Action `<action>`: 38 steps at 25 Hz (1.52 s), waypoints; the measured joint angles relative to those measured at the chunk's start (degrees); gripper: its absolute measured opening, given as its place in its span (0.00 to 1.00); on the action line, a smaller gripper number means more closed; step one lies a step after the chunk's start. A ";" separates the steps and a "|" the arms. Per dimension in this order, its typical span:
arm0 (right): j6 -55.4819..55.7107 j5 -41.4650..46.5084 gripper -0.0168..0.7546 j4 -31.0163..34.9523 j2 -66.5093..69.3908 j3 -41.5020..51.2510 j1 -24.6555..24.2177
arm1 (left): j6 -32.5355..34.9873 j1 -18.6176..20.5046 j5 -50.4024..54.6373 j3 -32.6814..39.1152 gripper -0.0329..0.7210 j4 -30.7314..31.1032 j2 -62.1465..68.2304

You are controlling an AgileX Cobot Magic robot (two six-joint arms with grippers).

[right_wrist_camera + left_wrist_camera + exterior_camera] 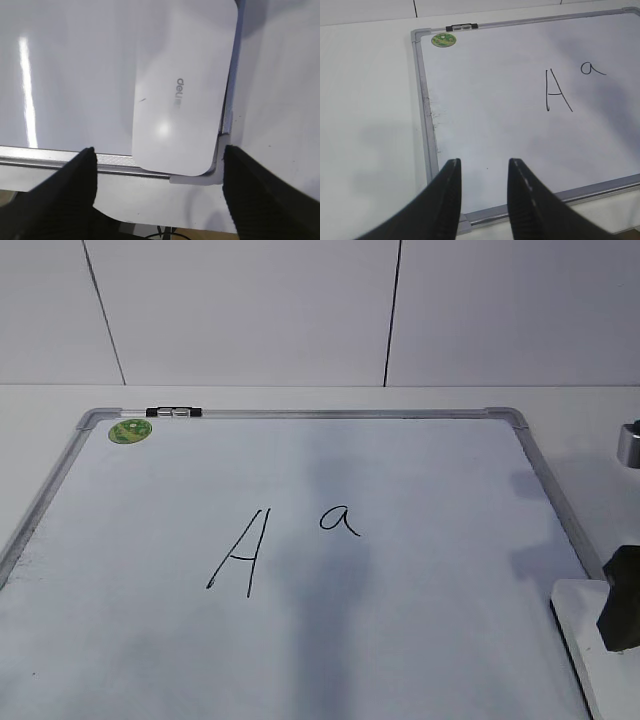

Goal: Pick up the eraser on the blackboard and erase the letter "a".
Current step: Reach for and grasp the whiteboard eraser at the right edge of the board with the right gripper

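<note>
1. Black fingers of the right pincer (159, 200) fill the bottom corners of the right wrist view, spread wide apart and holding nothing; the eraser (182, 95) lies between and beyond them, not touched by either finger.
2. That eraser is a glossy white oblong with rounded corners and small grey lettering on its top; it rests flat on the blackboard (65, 75) at a corner of the board, its long side running along the grey frame and its near end reaching over the frame rail.
3. From the exterior view the eraser (580, 630) shows at the lower right edge of the blackboard (300, 660), partly hidden by the dark right pincer (622, 612) directly beside it.
4. Near the middle of the board sits the letter "a" (339, 519), small and black, just right of a much larger capital "A" (238, 552); the two marks are apart, and both are well apart from the eraser.
5. A round green sticker (130, 430) lies in the far left corner of the board, beside a small black clip (174, 412) on the top frame rail.
6. Over the near left corner of the board the left pincer (484, 172) hangs with its two fingers parted and empty; the white desk (370, 125) shows to its left.
</note>
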 joint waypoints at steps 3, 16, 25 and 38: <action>0.10 -0.03 0.82 -0.68 0.00 0.00 0.00 | 0.00 0.00 0.00 0.00 0.36 0.00 0.00; -1.60 -0.38 0.88 -0.17 4.24 0.00 0.00 | 0.00 0.00 0.00 0.00 0.36 0.00 0.00; -1.73 -2.98 0.88 1.69 7.62 -0.11 0.00 | 0.00 0.00 0.00 0.00 0.36 0.00 0.00; 5.01 -4.54 0.88 -3.10 7.77 0.00 0.00 | 0.00 0.00 0.00 0.00 0.36 -0.13 0.00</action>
